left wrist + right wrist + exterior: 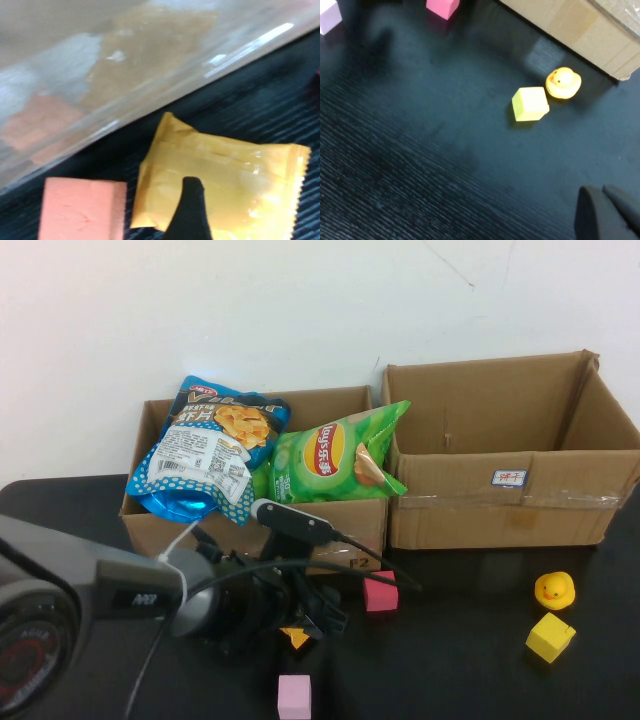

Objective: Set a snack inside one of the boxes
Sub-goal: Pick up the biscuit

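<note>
plain white wall (300, 310) fills the back, matte, with a few faint scuff lines near its upper right. black table (470, 680) below it, its surface finely ribbed in the wrist views. light is even and soft, with dull shadows under whatever rests on the table.

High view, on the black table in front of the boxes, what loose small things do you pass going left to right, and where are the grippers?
Pale pink block → magenta block → yellow block and rubber duck, nearly level. The left gripper hangs over a yellow snack packet ahead of the left box; the right gripper shows only in its wrist view.
</note>
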Motion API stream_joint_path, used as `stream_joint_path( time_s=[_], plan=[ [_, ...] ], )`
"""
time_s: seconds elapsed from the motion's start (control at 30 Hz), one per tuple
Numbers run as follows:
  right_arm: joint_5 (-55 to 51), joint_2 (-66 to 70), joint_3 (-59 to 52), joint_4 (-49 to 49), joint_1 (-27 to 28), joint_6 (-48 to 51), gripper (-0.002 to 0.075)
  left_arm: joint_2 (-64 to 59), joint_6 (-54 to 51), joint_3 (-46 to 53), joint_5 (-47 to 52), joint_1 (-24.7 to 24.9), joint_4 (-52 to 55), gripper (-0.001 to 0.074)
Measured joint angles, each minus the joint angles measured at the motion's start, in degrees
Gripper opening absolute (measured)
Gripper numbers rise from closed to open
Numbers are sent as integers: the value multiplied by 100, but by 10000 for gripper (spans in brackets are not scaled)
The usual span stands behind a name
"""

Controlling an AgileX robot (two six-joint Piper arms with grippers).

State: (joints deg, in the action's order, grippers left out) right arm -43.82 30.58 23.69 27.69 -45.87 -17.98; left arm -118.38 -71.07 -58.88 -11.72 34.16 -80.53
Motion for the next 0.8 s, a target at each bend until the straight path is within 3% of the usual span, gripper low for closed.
stream_joint_path(
  time_s=[0.57,0.67,0.8],
  plan=[
    [11,0,0,9,0,0,-1,-662,-867,-298,192,-63,-212,526],
    [11,0,0,9,0,0,-1,-690,-879,-298,192,-63,-212,482],
    [11,0,0,9,0,0,-1,-690,-879,-298,257,-63,-222,349]
  ],
)
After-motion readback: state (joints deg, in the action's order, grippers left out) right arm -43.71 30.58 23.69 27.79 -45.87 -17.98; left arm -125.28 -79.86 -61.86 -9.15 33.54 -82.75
